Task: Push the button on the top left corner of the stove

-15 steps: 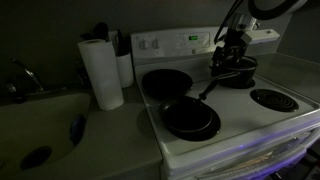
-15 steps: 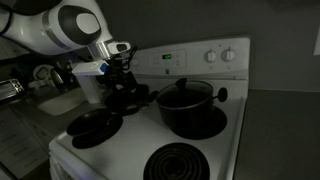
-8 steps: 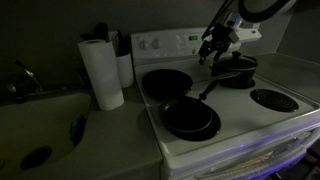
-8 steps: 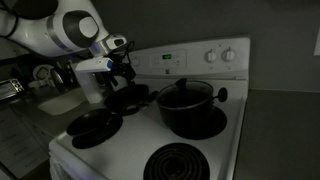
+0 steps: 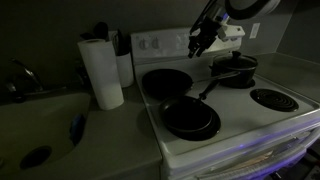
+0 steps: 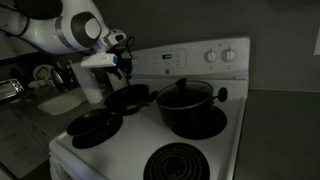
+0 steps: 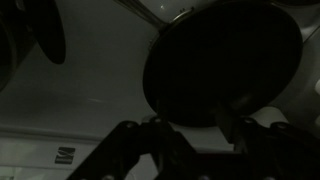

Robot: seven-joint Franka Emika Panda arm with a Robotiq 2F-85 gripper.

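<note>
The white stove [image 5: 240, 125] shows in both exterior views, and its raised back panel [image 5: 160, 43] carries a greenish display [image 6: 169, 57] and round knobs [image 6: 211, 56]. My gripper [image 5: 199, 42] hovers in front of the panel, right of its left end [image 5: 146, 43], above the back left pan [image 5: 165, 83]. In an exterior view it [image 6: 123, 63] covers the panel's left end. The wrist view is very dark. Its fingers [image 7: 132, 150] stand apart over a dark round pan [image 7: 220, 60] and hold nothing.
A black pot [image 5: 236, 68] sits on the back right burner, a frying pan [image 5: 191, 119] on the front left, and a bare coil [image 5: 272, 98] at the front right. A paper towel roll [image 5: 101, 72] and a sink [image 5: 40, 125] stand left of the stove.
My gripper has risen from beside the pot and moved left along the back panel, toward its left end.
</note>
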